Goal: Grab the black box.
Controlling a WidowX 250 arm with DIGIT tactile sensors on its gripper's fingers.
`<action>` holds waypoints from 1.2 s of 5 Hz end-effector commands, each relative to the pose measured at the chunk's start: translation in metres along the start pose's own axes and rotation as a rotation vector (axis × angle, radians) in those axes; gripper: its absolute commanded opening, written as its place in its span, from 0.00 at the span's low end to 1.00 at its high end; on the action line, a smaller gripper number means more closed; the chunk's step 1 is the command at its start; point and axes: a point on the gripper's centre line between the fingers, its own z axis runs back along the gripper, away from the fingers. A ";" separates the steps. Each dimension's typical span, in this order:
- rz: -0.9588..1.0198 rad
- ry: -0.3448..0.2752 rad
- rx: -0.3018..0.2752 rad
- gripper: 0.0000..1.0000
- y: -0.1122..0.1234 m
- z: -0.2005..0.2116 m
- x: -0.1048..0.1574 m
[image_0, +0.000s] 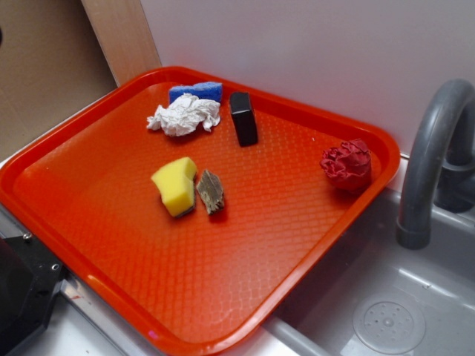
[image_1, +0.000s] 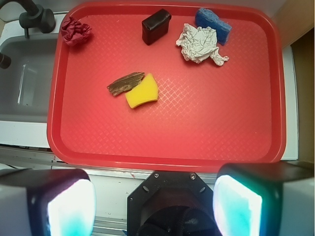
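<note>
The black box (image_0: 243, 119) stands upright near the far rim of the red tray (image_0: 260, 245), just right of a crumpled white paper. In the wrist view the black box (image_1: 156, 26) sits at the top middle of the tray (image_1: 206, 128). My gripper (image_1: 154, 204) hangs high above the tray's near edge, far from the box. Its two light-padded fingers (image_1: 71, 206) are spread wide with nothing between them. In the exterior view the gripper itself is out of sight.
A yellow sponge (image_0: 176, 185) and a rough wood chunk (image_0: 211, 192) lie mid-tray. The white paper (image_0: 185, 114) and a blue sponge (image_0: 196, 92) are left of the box. A red crumpled cloth (image_0: 347, 165) is at the right rim. Faucet (image_0: 430, 156) and sink (image_0: 386, 311) flank the tray.
</note>
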 end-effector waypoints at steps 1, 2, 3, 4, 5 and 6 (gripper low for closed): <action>0.000 0.000 0.000 1.00 0.000 0.000 0.000; 0.144 0.034 0.037 1.00 0.015 -0.053 0.028; 0.335 0.021 0.032 1.00 0.029 -0.093 0.071; 0.510 -0.018 0.010 1.00 0.039 -0.126 0.115; 0.589 -0.072 -0.005 1.00 0.046 -0.142 0.163; 0.632 -0.108 -0.053 1.00 0.041 -0.146 0.188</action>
